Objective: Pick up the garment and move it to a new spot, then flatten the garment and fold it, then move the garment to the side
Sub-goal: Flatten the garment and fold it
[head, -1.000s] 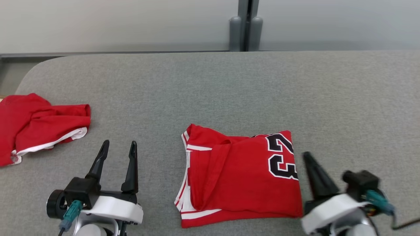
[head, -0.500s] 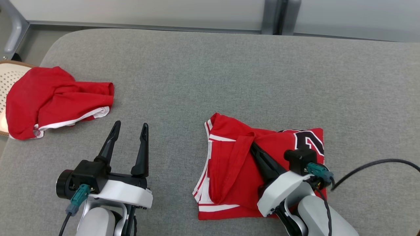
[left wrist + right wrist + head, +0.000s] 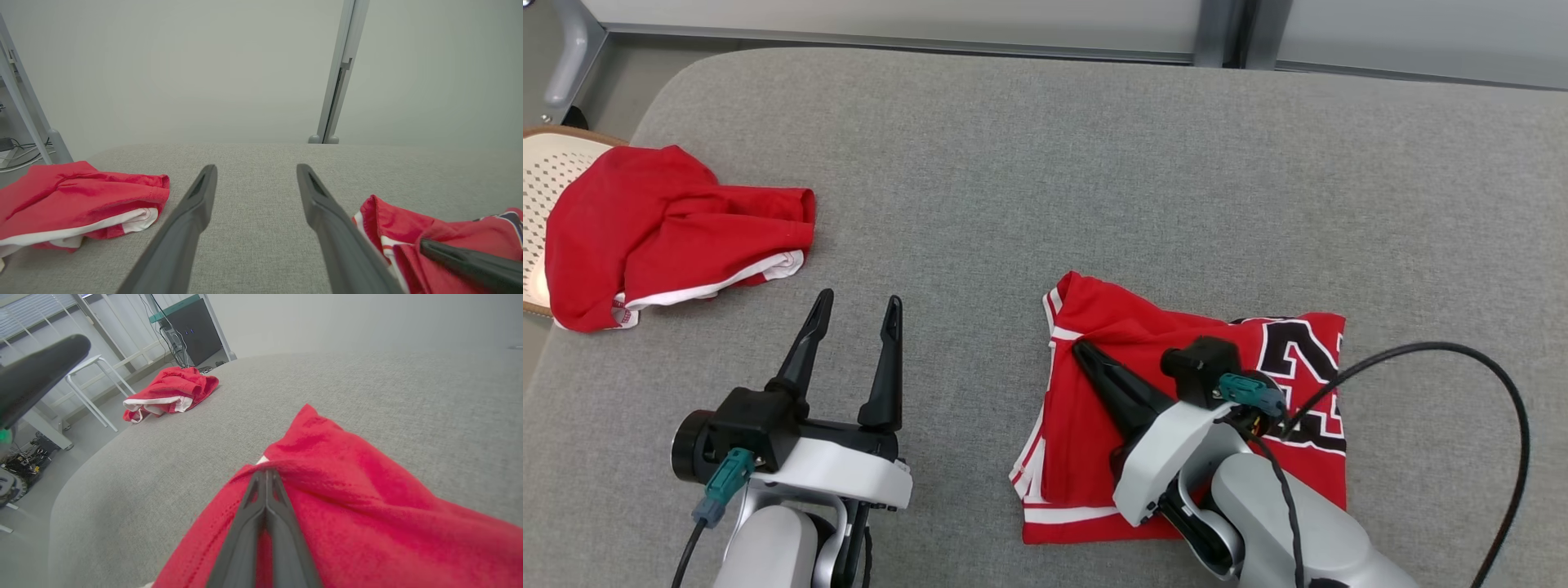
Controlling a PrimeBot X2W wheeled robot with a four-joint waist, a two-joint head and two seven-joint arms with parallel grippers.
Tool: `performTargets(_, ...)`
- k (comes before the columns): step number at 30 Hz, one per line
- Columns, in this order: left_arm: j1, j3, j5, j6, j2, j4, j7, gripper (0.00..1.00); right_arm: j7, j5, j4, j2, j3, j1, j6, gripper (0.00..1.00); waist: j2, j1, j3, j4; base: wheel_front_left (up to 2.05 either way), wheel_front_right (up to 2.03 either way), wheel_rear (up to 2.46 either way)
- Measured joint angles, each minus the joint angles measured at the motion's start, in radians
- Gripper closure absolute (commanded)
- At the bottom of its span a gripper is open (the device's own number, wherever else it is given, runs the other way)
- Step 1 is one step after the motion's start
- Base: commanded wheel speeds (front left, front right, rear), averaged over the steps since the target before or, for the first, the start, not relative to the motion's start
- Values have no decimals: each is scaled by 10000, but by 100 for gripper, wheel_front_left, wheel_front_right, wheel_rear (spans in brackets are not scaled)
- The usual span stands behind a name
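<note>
Apparently folding is done: the garment (image 3: 1143, 327) is laid folded on the bench (image 3: 1045, 163), front right. Right gripper (image 3: 1083, 349) jaws are shut, tips on a cloth ridge; a pinch cannot be confirmed. Left gripper (image 3: 860, 298) jaws are held open, empty. Next, the right gripper opens, leaving the garment in place.

I see the folded garment (image 3: 1078, 408) on the desk's (image 3: 1045, 163) right, with my right gripper (image 3: 1082, 349) atop it. My left gripper (image 3: 860, 296) sits between it and the crumpled garment (image 3: 645, 220) far left.
</note>
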Motion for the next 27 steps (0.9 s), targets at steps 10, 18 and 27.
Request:
performTargets(10, -108, -115, -77, 50, -2, 6, 0, 0, 48, 1043, 351, -6, 1471, -559, -2, 100, 0, 0, 87, 81, 0, 0, 0)
performTargets(18, -78, 10, -63, 123, -4, -4, 0, 0, -671, 1308, -550, 19, 1396, -674, 0, 100, 0, 0, -29, -111, 0, 0, 0)
performTargets(27, 310, 343, 100, 117, 4, -25, 0, 0, -794, -251, -2602, -462, -1885, 923, 0, 0, 0, 0, -527, -657, 0, 0, 0)
